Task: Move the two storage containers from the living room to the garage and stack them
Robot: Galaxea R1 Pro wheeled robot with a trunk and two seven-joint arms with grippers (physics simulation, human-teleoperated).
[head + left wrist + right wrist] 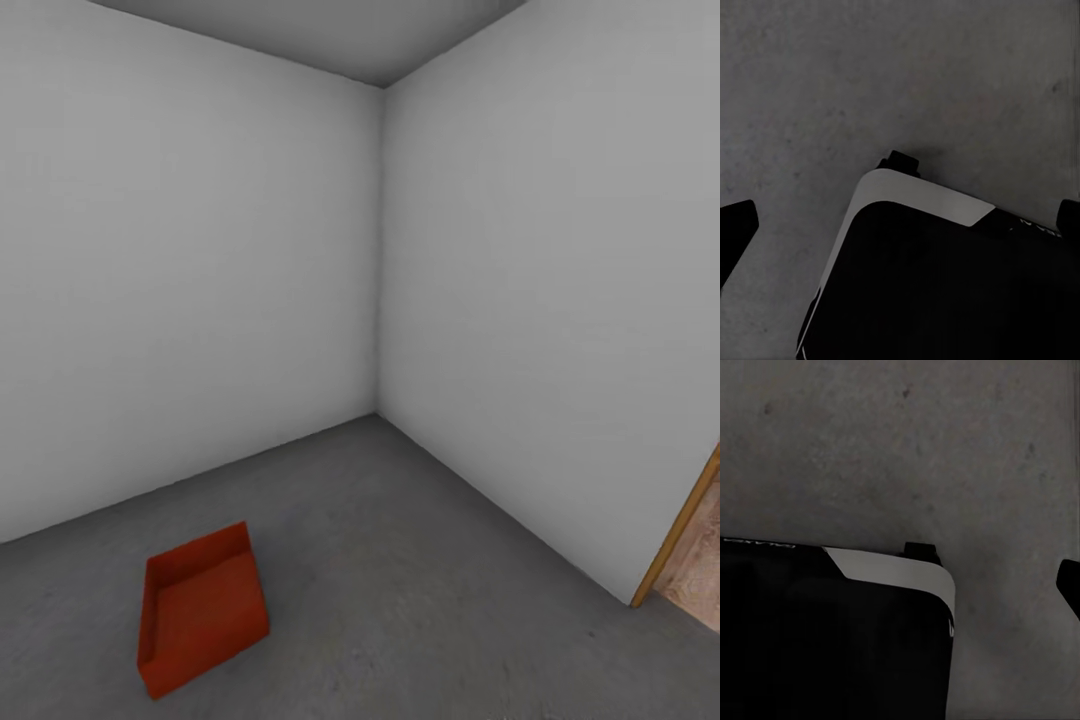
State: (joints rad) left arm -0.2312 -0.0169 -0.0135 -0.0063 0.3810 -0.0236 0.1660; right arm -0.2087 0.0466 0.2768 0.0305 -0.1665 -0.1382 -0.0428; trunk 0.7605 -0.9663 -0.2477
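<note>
One red-orange storage container lies on the dark grey concrete floor of the garage, at the lower left of the head view, open side up and turned at an angle to the walls. In the left wrist view my left gripper is open, its dark fingertips wide apart above the concrete, with nothing between them. My right gripper also looks open; one fingertip shows at the frame's edge over bare concrete. Both grippers hang over my own base.
Two plain white-grey walls meet in a corner straight ahead. A wood-framed doorway with light flooring beyond opens at the far right. My black and white base sits below both grippers.
</note>
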